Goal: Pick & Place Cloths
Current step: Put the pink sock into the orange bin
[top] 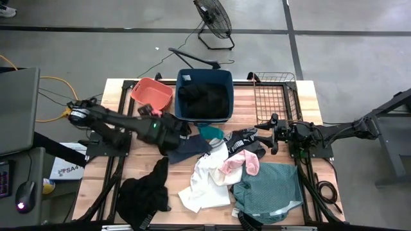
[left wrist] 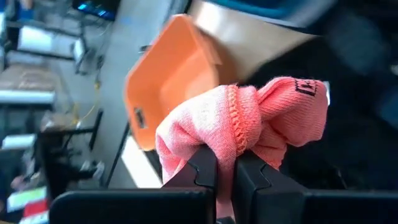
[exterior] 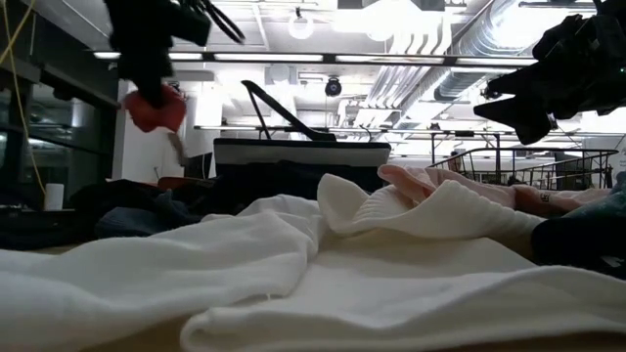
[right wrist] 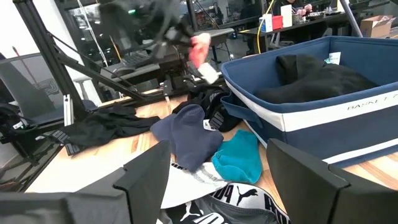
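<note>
Left gripper (left wrist: 227, 174) pinching coral-pink cloth (left wrist: 242, 121) near orange basin (top: 152, 94); right gripper (top: 273, 136) spread, idle. Black cloths in navy tub (top: 204, 77); most garments remain on table (top: 103, 186).

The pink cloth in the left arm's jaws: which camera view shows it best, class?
The left wrist view: the pink cloth fills it, pinched in shut jaws. The high, low and right wrist views show a small pink blob.

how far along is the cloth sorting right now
Done: black cloths already lie in the navy tub. In hand: the left gripper is shut on a small coral-pink cloth, raised near the orange basin. Left: the white, teal-green, pale pink and other black cloths remain on the table. The right gripper waits open.
</note>
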Tool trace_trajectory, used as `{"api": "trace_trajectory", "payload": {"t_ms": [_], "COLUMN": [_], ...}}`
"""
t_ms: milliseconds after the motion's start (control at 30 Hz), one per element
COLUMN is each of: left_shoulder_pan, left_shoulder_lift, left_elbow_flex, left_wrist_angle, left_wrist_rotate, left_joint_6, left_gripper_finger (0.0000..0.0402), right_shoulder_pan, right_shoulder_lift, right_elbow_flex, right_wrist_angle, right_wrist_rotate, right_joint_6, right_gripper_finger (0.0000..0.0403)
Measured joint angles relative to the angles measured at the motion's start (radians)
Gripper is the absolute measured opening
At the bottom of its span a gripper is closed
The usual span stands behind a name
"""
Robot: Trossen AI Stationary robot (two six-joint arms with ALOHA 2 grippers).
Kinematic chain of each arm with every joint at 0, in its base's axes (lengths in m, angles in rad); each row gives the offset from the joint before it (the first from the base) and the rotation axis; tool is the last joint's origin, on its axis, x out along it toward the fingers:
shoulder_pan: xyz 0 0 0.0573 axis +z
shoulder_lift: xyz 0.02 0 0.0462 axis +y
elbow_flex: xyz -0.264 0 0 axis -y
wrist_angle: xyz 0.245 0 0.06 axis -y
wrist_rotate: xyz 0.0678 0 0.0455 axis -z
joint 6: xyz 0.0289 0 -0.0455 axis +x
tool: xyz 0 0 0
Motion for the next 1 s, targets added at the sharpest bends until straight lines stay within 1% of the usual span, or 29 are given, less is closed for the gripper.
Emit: {"api": "trace_trajectory", "payload": {"t_ms": [300, 400, 467, 500, 667, 800, 933, 1000], "left_shoulder_pan": [0.357, 0.464, 0.532, 0.564, 0.71, 0.804, 0.895, 0.934], "left_shoulder_lift": [0.0, 0.0, 0.0, 0.0, 0.02, 0.046, 0.082, 0.106], "left_elbow_flex": [0.0, 0.0, 0.0, 0.0, -0.001, -0.001, -0.001, -0.002], "left_wrist_angle": [0.004, 0.031, 0.073, 0.097, 0.297, 0.417, 0.453, 0.452], "left_wrist_rotate": [-0.118, -0.129, -0.118, -0.1, 0.05, 0.118, 0.263, 0.318], "left_joint_6": [0.107, 0.127, 0.166, 0.194, 0.382, 0.482, 0.528, 0.544], "left_gripper_finger": [0.001, 0.001, 0.001, 0.001, 0.001, 0.001, 0.001, 0.001], "right_shoulder_pan": [0.0, 0.0, 0.0, 0.0, 0.0, 0.0, 0.0, 0.0], "right_shoulder_lift": [0.0, 0.0, 0.0, 0.0, 0.0, 0.0, 0.0, 0.0], "right_elbow_flex": [0.0, 0.0, 0.0, 0.0, 0.0, 0.0, 0.0, 0.0], "right_wrist_angle": [0.0, 0.0, 0.0, 0.0, 0.0, 0.0, 0.0, 0.0], "right_wrist_rotate": [0.0, 0.0, 0.0, 0.0, 0.0, 0.0, 0.0, 0.0], "right_joint_6": [0.0, 0.0, 0.0, 0.0, 0.0, 0.0, 0.0, 0.0], "right_gripper_finger": [0.0259, 0.0259, 0.0259, 0.0259, 0.0259, 0.0259, 0.0259, 0.0259]}}
